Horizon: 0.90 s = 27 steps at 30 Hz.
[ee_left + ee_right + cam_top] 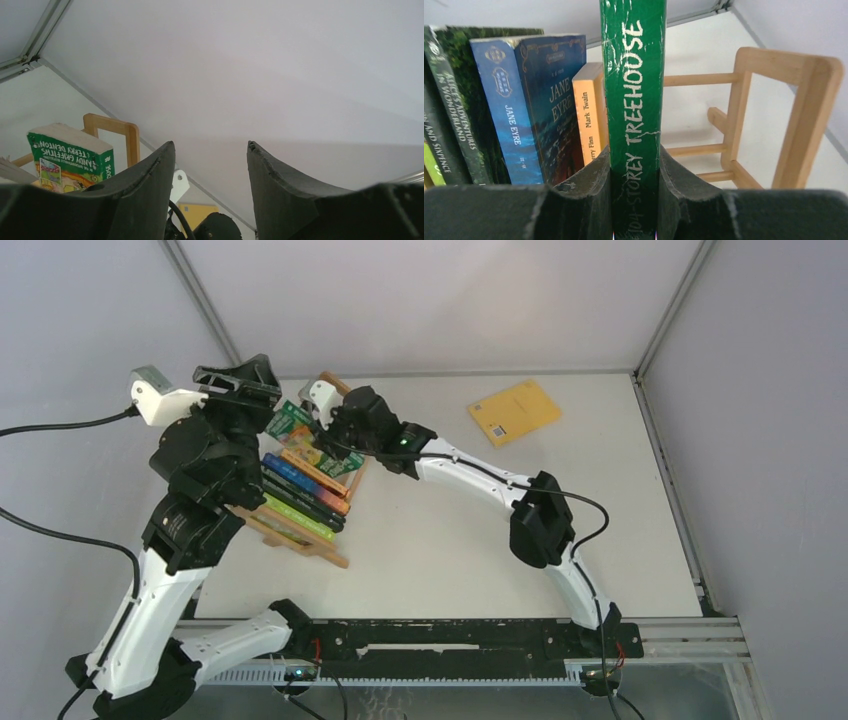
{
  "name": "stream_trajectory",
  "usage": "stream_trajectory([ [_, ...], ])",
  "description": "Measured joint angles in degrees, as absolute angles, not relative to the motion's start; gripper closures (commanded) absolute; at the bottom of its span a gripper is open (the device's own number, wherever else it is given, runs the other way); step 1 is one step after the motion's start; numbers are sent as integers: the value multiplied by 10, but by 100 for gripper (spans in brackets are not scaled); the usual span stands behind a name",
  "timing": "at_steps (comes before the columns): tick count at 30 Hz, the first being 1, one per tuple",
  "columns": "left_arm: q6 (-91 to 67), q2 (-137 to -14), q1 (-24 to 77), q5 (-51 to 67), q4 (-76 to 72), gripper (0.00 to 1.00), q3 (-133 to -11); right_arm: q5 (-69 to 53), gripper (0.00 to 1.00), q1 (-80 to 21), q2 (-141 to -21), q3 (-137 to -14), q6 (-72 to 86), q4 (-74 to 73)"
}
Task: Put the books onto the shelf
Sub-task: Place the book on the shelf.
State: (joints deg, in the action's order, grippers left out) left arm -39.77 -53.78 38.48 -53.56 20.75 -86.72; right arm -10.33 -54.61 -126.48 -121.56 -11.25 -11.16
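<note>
Green book (634,75): scuffed glossy spine, white lettering
Right claw (634,156): clamped on that spine
Left claw (210,150): jaws apart, empty
Shelf (809,100): pale wood slats, rectangular frame end

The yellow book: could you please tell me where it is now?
In the top view, the yellow book lies flat on the back right part of the table, near the back wall, well apart from the shelf on the left.

lab test cell: white panels (430,300), aluminium rail (690,638).
</note>
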Motion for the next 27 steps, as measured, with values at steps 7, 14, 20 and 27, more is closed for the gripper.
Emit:
stream_trajectory([
  [7,-394,-512,385,-533,195,41,-834,-111,100,-551,-1289,-1216,-119,-124],
  [14,-390,-492,385,-533,189,41,-806,-117,100,-553,-1301,-1216,-125,-126],
  [20,-391,-469,385,-534,180,41,-774,-127,100,-553,-1319,-1216,-126,-126],
  [27,-391,-456,385,-534,176,41,-743,-137,100,-554,-1333,-1217,-125,-115],
])
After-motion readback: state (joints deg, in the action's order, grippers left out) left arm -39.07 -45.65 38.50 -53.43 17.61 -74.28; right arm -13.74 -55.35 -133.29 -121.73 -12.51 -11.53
